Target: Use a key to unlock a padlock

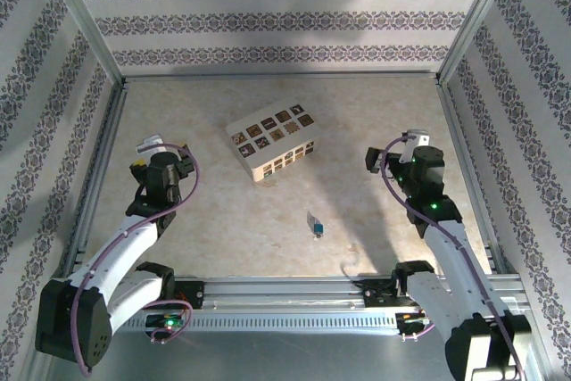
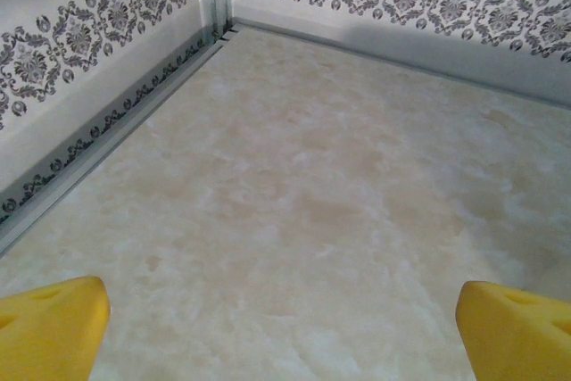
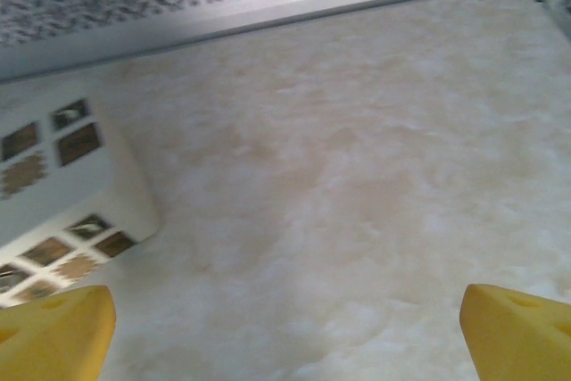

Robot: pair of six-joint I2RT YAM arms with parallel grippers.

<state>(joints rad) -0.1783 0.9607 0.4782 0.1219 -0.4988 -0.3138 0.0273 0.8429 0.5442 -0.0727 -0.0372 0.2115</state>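
The left pincer (image 2: 285,335) hangs with its yellow fingertips (image 2: 52,323) wide apart and nothing between them, aimed over bare worktop (image 2: 321,194) toward the far-left corner of the papered enclosure. The right pincer (image 3: 285,335) is likewise spread and empty above the worktop, with the patterned white box (image 3: 62,185) at the left of its view. Both arms are drawn back to their own sides, a posture that appears to leave the middle ground free for either to reach in. There, near the front rail and between the two arms, lies the padlock (image 1: 314,225), a small silver-and-blue item flat on the worktop and well apart from both pincers. It is too small to tell lock from key, or whether the two are joined. Its long axis runs roughly near to far with a slight tilt, the silvery end pointing far and the blue end toward the arms. The box sits beyond it, far and to the left.
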